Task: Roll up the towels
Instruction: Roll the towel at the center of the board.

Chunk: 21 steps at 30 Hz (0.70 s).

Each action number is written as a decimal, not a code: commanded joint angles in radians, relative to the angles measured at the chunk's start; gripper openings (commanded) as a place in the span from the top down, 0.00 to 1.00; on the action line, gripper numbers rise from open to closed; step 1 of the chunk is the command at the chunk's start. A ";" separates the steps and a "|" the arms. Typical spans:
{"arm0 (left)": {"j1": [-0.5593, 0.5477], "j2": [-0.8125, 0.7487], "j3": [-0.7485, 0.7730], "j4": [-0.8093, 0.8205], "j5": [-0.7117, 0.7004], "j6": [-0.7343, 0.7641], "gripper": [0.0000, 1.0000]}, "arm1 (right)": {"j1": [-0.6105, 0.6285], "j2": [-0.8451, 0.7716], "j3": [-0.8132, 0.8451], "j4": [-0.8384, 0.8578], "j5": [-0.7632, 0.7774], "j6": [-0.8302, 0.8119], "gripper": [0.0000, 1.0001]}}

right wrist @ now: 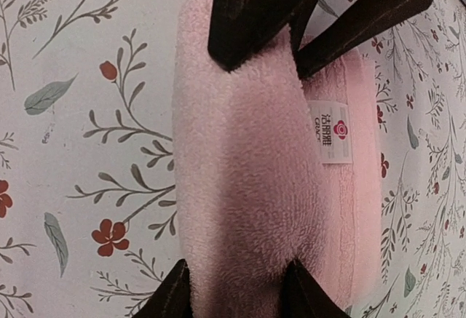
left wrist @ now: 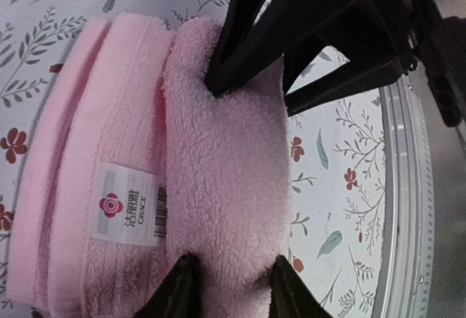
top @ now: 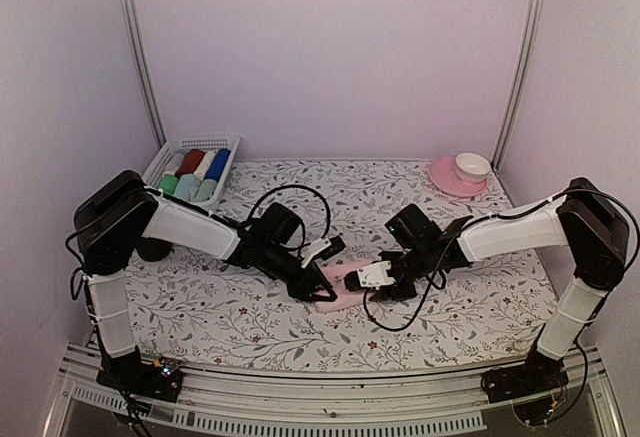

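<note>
The pink towel (top: pixel 338 295) lies mid-table, partly rolled. Its thick roll (left wrist: pixel 218 150) sits beside the flat remainder, which carries a white label (left wrist: pixel 124 201). My left gripper (top: pixel 320 285) is at the roll's left end, jaws pressed into it from both sides (left wrist: pixel 231 285). At the other end my right gripper (top: pixel 366 279) pinches the roll (right wrist: pixel 247 165) the same way (right wrist: pixel 237 289). Each wrist view shows the other gripper's dark fingers (left wrist: pixel 240 63) (right wrist: pixel 233 34) at the far end. A pale mint roll (top: pixel 188 188) lies in the basket.
A white basket (top: pixel 205 140) at the back left holds several rolled cloths in red, white, blue and green. A pink saucer with a white cup (top: pixel 458 174) stands at the back right. The table's metal front edge (left wrist: pixel 400 187) runs close to the roll.
</note>
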 commanded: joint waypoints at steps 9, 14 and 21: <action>-0.061 -0.302 -0.190 0.027 -0.379 0.107 0.44 | 0.006 0.112 0.122 -0.202 -0.058 0.050 0.79; -0.176 -0.352 -0.271 0.111 -0.492 0.196 0.41 | -0.005 0.112 0.171 -0.300 -0.128 0.040 0.80; -0.301 -0.309 -0.315 0.235 -0.660 0.285 0.40 | -0.014 0.136 0.211 -0.378 -0.183 0.034 0.79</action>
